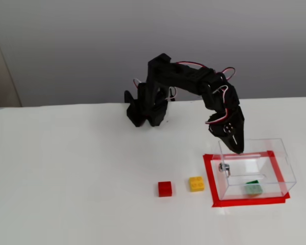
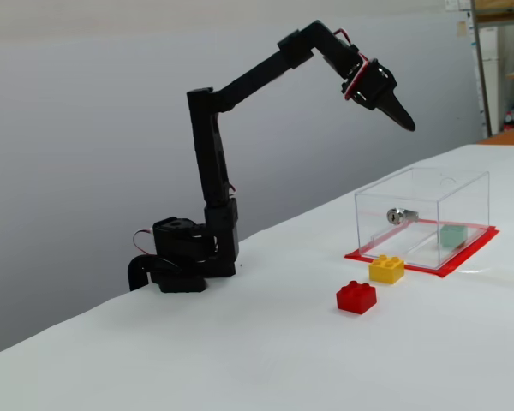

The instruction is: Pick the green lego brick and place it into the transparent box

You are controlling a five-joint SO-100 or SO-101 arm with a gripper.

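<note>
Bricks of glossy studded plastic lie nearest: a red brick [image 2: 356, 296] and, just beyond it, a yellow brick [image 2: 386, 269], both on the smooth white tabletop [image 2: 265, 342]. Behind them the transparent box [image 2: 421, 218], clear-walled with a small metal knob [image 2: 395, 215], stands on a red tape rectangle [image 1: 212, 184]; the green lego brick [image 1: 253, 188] rests inside on its floor. Farther back, a plain grey wall. The black arm arches high, its tool [image 2: 403, 120] clenched and empty, pointing down above the box.

Your gripper [image 2: 404, 122] hangs closed, high above the transparent box [image 2: 421, 216]; green lego brick [image 2: 451, 235] inside.
</note>
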